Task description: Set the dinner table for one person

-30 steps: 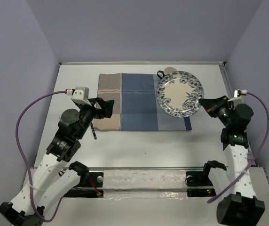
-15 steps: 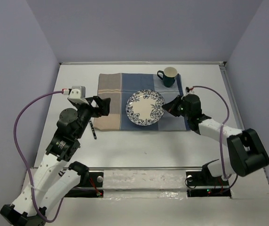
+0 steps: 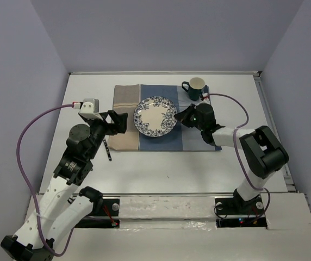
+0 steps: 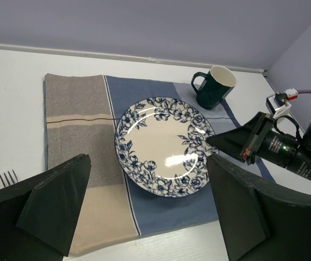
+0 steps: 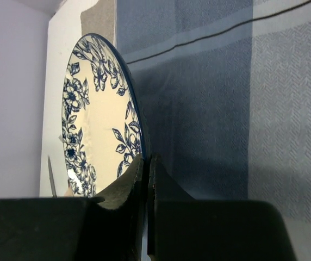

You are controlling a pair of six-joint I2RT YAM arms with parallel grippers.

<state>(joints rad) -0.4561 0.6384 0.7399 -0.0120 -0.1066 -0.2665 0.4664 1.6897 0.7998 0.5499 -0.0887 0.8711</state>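
Observation:
A blue-flowered plate (image 3: 155,117) is held over the middle of the striped placemat (image 3: 125,133) on the white dinner table (image 3: 166,174). My right gripper (image 3: 180,116) is shut on the plate's right rim; in the right wrist view the fingers pinch the rim (image 5: 144,163) of the plate (image 5: 93,125). My left gripper (image 3: 117,122) is open and empty over the placemat's left part, its fingers (image 4: 52,206) standing wide apart near the plate (image 4: 163,145). A dark green mug (image 3: 194,88) stands at the placemat's far right corner. A fork (image 3: 107,150) lies left of the placemat.
The mug also shows in the left wrist view (image 4: 214,87), beyond the plate. Fork tines (image 4: 7,177) lie on the table left of the placemat (image 4: 74,125). Walls close the table at the back and sides.
My right gripper has carried the plate leftward from the placemat's far right end to its middle, uncovering the mug. My left arm has barely moved.

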